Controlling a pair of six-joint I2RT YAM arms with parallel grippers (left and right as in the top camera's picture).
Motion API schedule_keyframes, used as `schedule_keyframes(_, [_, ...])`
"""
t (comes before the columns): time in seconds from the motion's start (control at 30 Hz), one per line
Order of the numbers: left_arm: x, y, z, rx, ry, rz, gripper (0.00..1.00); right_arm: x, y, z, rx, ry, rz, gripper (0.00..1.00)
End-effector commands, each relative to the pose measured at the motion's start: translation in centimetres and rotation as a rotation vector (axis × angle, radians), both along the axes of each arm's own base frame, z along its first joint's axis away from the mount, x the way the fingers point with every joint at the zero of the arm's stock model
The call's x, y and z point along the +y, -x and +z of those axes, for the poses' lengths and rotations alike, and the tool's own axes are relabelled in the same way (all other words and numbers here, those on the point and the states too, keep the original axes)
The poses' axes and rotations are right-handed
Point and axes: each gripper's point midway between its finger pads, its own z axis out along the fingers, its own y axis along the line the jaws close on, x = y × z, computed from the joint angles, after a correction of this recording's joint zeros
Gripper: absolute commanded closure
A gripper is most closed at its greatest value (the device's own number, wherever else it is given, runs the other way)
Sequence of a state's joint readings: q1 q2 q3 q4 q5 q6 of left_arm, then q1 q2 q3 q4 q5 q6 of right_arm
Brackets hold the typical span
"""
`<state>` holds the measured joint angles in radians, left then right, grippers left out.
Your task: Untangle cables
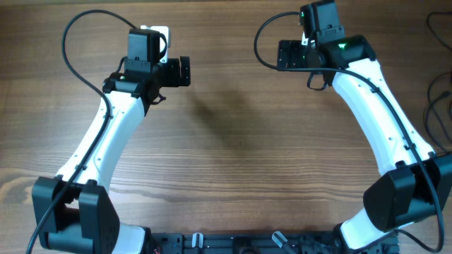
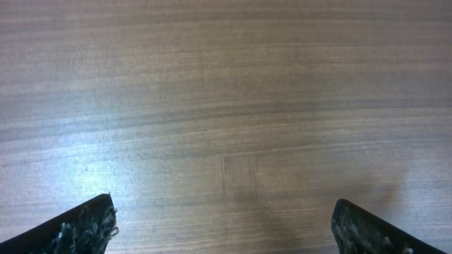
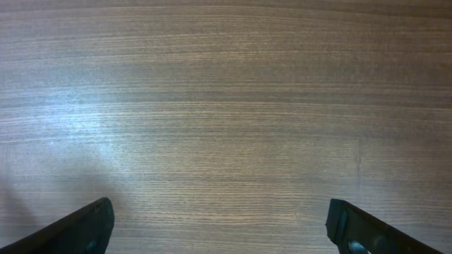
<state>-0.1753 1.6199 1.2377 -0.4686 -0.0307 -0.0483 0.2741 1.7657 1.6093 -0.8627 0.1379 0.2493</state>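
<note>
Thin black cables (image 1: 432, 106) loop at the far right edge of the overhead view, partly cut off by the frame; I cannot make out their plug ends. Neither wrist view shows any cable. My left gripper (image 1: 185, 71) hovers over bare wood at the upper left, far from them. In its wrist view the left gripper (image 2: 222, 226) is open, with only wood grain between the dark fingers (image 2: 85, 229). My right gripper (image 1: 282, 55) sits at the upper middle right, well left of the cables. It too is open (image 3: 217, 222), with nothing between its fingertips (image 3: 364, 229).
The wooden table (image 1: 233, 148) fills all views. Thick black wires (image 1: 78, 49) arc off both arms. The arm bases and a dark rail (image 1: 233, 243) line the front edge.
</note>
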Motion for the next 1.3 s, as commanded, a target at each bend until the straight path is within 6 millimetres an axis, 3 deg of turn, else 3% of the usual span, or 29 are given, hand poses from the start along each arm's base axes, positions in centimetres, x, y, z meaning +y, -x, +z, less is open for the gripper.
schedule_keyframes(0.0, [-0.04, -0.14, 0.82, -0.011, 0.034, 0.026, 0.06, 0.44, 0.06, -0.53, 0.014, -0.018, 0.000, 0.12])
schedule_keyframes(0.03, [-0.05, -0.19, 0.87, -0.014, 0.034, 0.026, 0.29, 0.46, -0.02, -0.48, 0.011, -0.019, 0.000, 0.26])
schedule_keyframes(0.07, [-0.06, -0.25, 0.92, -0.017, 0.035, 0.027, 0.42, 0.48, -0.10, -0.43, 0.007, -0.020, 0.000, 0.31])
schedule_keyframes(0.1, [-0.06, -0.27, 0.94, -0.019, 0.035, 0.026, 0.41, 0.49, -0.14, -0.41, 0.005, -0.021, 0.000, 0.18])
schedule_keyframes(0.13, [-0.07, -0.33, 0.99, -0.021, 0.036, 0.026, 0.29, 0.50, -0.17, -0.39, 0.004, -0.022, -0.001, 0.00])
schedule_keyframes(0.2, [-0.08, -0.38, 1.04, -0.024, 0.036, 0.026, 0.00, 0.50, -0.17, -0.39, 0.003, -0.022, -0.001, 0.00])
schedule_keyframes(1.27, [-0.08, -0.36, 1.00, -0.023, 0.036, 0.026, 0.00, 0.50, -0.18, -0.40, 0.004, -0.021, 0.000, 0.00])
